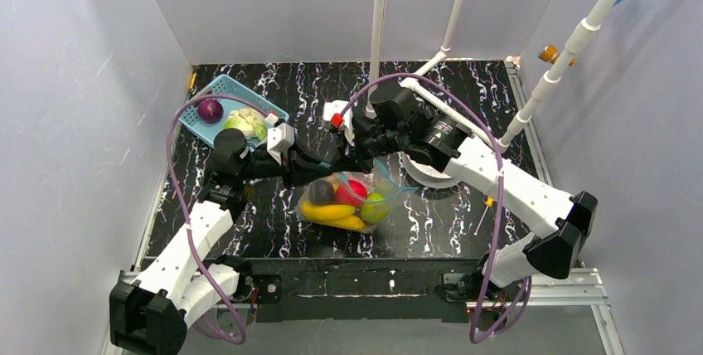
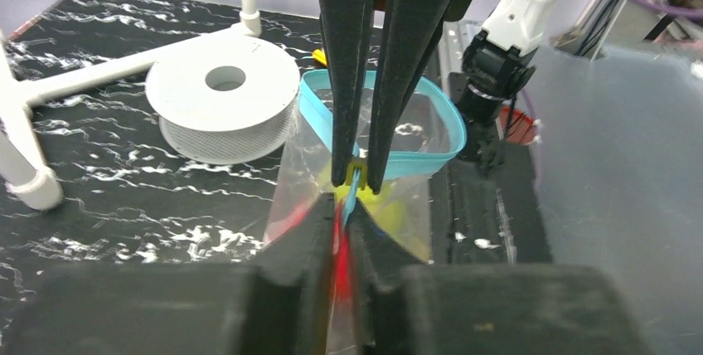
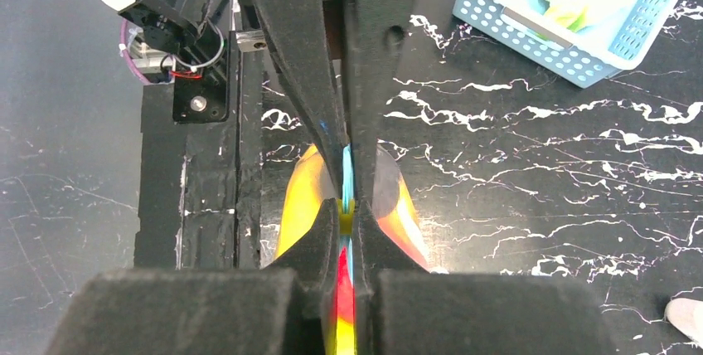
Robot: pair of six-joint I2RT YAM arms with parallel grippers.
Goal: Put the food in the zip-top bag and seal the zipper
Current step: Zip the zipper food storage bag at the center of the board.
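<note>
The left fingers (image 2: 333,210) are pressed together on the blue-teal zipper (image 2: 410,166). The right fingers (image 3: 335,218) are clamped on the same strip just beside them, tip to tip, so the strip is pinched flat between both pairs. Beyond the pinch, the rest of the zipper is seen from the left wrist gaping in a wide loop, so the seal is judged only begun at one end. Below the fingers the clear bag (image 1: 390,187) rests on the desk (image 1: 464,230) between the arms. Bananas (image 1: 332,212), a red piece (image 1: 352,192), a green piece (image 1: 375,206) and a dark piece (image 1: 322,191) are held inside it. A purple piece (image 1: 210,110) and a pale green piece (image 1: 244,121) are left in the blue basket (image 1: 253,94), well apart at the far left. Whether they are meant for the bag cannot be told.
</note>
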